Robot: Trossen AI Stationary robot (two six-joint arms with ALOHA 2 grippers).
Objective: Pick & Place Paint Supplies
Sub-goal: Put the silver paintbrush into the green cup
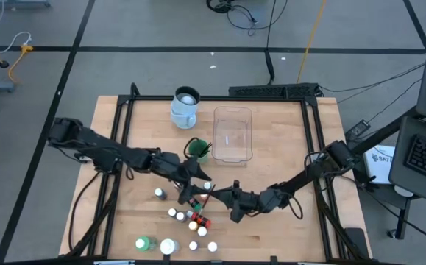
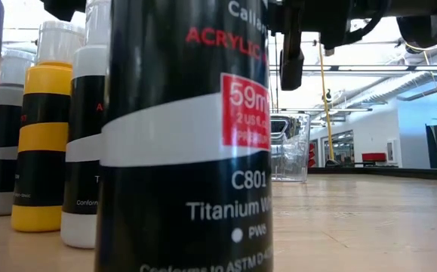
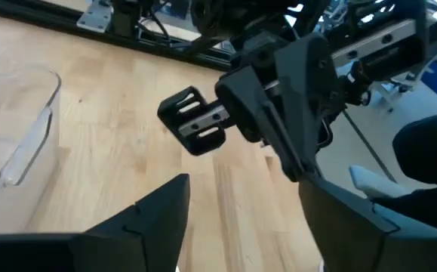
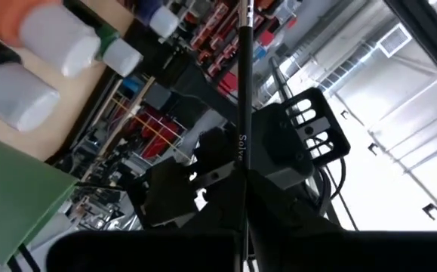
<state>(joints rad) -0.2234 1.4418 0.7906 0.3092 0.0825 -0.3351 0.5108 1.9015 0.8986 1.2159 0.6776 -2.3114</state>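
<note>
Two dark arms meet at lower centre of the high view. The right gripper [image 1: 234,199] comes in from the right, its fingers pressed together on one thin dark paintbrush [image 4: 242,91], which in the right wrist view runs straight up from between them. The left gripper [image 1: 200,184] comes in from the left and sits just beside the right one; its two fingers [image 3: 158,219] stand wide apart with nothing between them, facing the right gripper.

Below the grippers, in the lower centre of the high view, is a loose cluster of small white-capped paint bottles [image 1: 193,226]. At least seven caps show; the exact number I cannot tell. One larger green bottle [image 1: 143,243] and one white round jar [image 1: 168,246] stand side by side at the bottom edge, left of the cluster.

In the low view five bottles fill the left half. Nearest is a black-labelled white one marked Titanium [image 2: 184,151], with a yellow bottle [image 2: 43,143] behind it.

One pale blue-white jug [image 1: 185,107] stands at upper centre of the wooden table [image 1: 286,147]. One clear rectangular plastic tub [image 1: 232,135] stands just right of the jug
</note>
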